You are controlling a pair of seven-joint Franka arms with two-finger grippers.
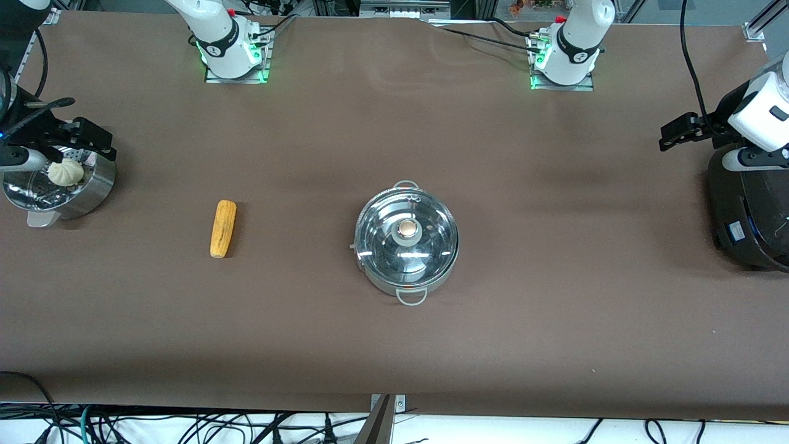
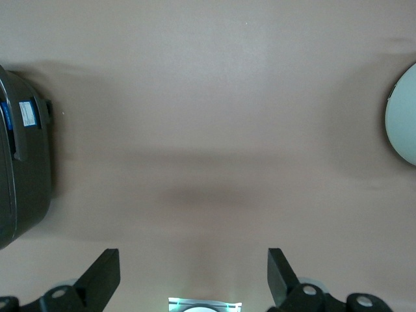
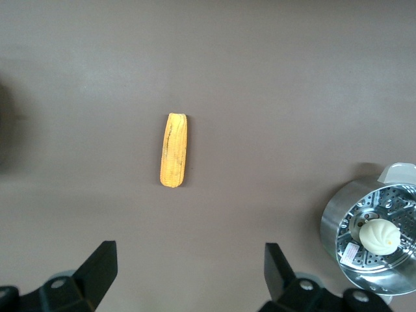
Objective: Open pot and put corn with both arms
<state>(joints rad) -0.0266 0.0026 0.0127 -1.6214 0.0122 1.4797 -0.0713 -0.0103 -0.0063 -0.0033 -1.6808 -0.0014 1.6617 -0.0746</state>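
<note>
The steel pot (image 1: 377, 271) stands mid-table with its glass lid (image 1: 425, 213) on and the metal knob (image 1: 407, 229) at the centre. Its pale edge also shows in the left wrist view (image 2: 404, 123). The yellow-orange corn (image 1: 223, 228) lies flat on the table beside the pot, toward the right arm's end; it also shows in the right wrist view (image 3: 174, 150). My right gripper (image 1: 92, 139) is open and empty, up over the table near the corn; it shows in its wrist view (image 3: 188, 260). My left gripper (image 1: 674, 132) is open and empty, up beside the cooker; it shows in its wrist view (image 2: 194, 266).
The perforated steel steamer (image 3: 335, 227) holds a white bun (image 1: 65, 172) at the right arm's end. A black round cooker (image 1: 749, 216) stands at the left arm's end and shows in the left wrist view (image 2: 23, 169). Brown table (image 1: 555, 308) surrounds the pot.
</note>
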